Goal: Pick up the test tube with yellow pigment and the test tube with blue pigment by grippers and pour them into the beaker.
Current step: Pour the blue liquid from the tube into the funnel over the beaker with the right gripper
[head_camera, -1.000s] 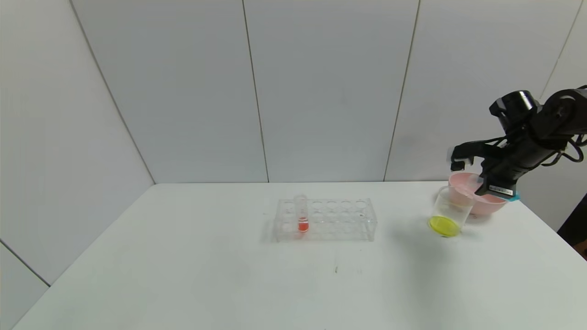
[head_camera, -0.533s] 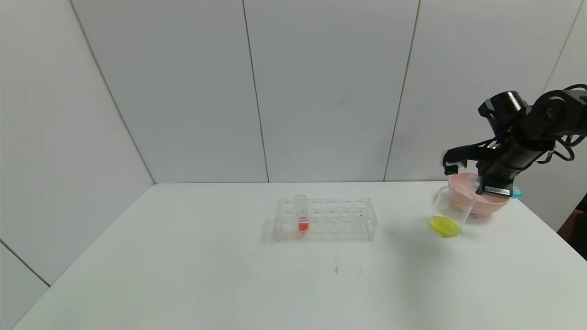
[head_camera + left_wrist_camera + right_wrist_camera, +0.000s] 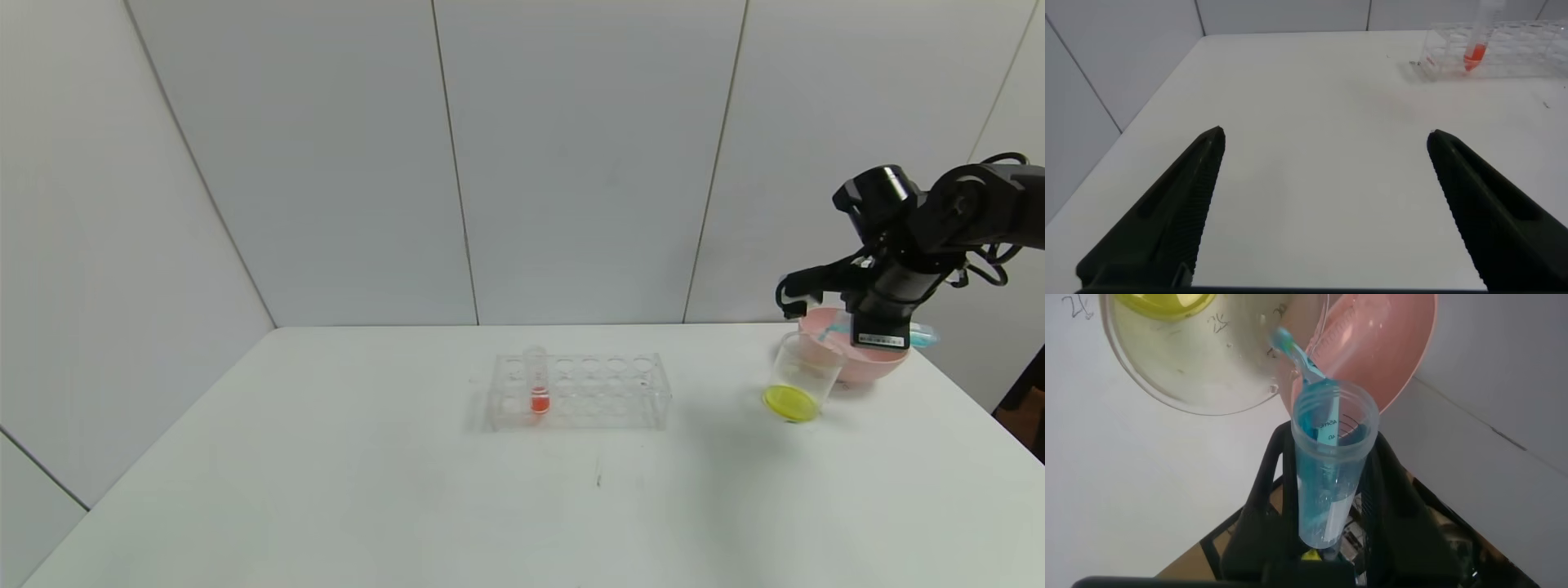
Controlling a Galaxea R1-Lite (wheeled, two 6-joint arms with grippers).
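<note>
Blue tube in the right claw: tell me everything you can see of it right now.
The blue tube is a slim clear tube with printed marks on its wall, tinted cyan by the liquid inside. The right claw is shut on it, tipping it nearly level. A thin blue stream runs from its open rim toward the beaker, which holds yellow liquid. The pink bowl sits just behind. In the head view the arm mostly hides the tube.

Beaker [image 3: 804, 371] clear, glossy; table [image 3: 408, 490] matt white; bowl [image 3: 865, 359] glossy pink.

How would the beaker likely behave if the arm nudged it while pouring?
The beaker looks thin, clear and light, holding only shallow yellow liquid, so it would probably slide easily. Taller than wide, it might tip. The pink bowl right behind could stop it.
</note>
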